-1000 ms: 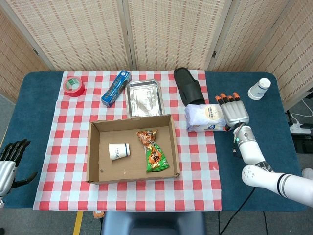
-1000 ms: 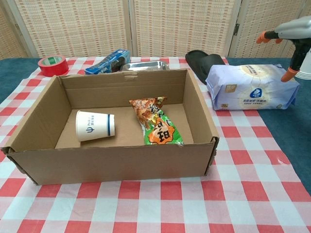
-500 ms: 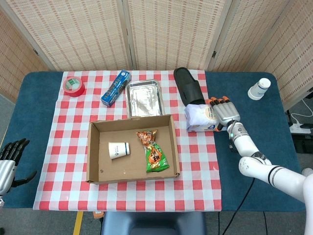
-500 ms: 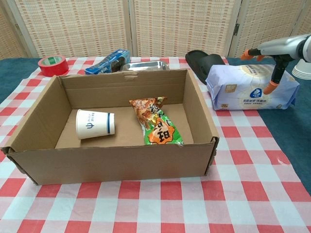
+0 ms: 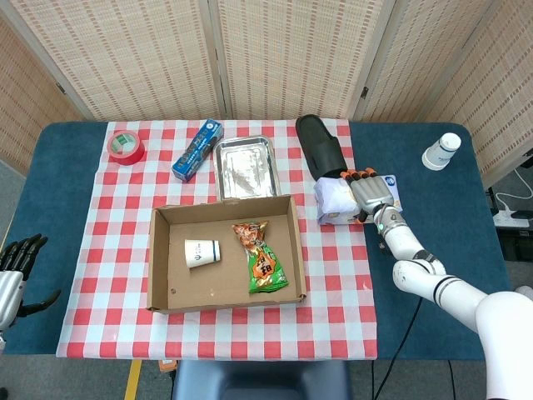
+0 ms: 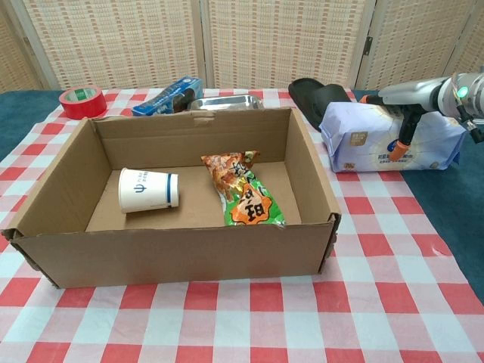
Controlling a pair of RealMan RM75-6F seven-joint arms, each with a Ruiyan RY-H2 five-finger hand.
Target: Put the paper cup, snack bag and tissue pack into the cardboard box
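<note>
Right hand (image 5: 369, 192) spreads open over the tissue pack (image 6: 363, 136) beside the cardboard box (image 5: 162, 283), not gripping yet; close too shallow and that soft, slick pack could slide away.

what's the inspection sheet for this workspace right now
surface: blue table under a red checked cloth
job's things: paper cup on its side and snack bag inside the cardboard box; tissue pack outside, right of it
clutter: tape roll, blue packet, metal tray, black slipper, second cup
hands: right hand over the tissue pack, grip unclear; left hand empty at the table edge
cables: white cable past the right edge
surroundings: woven screens
</note>
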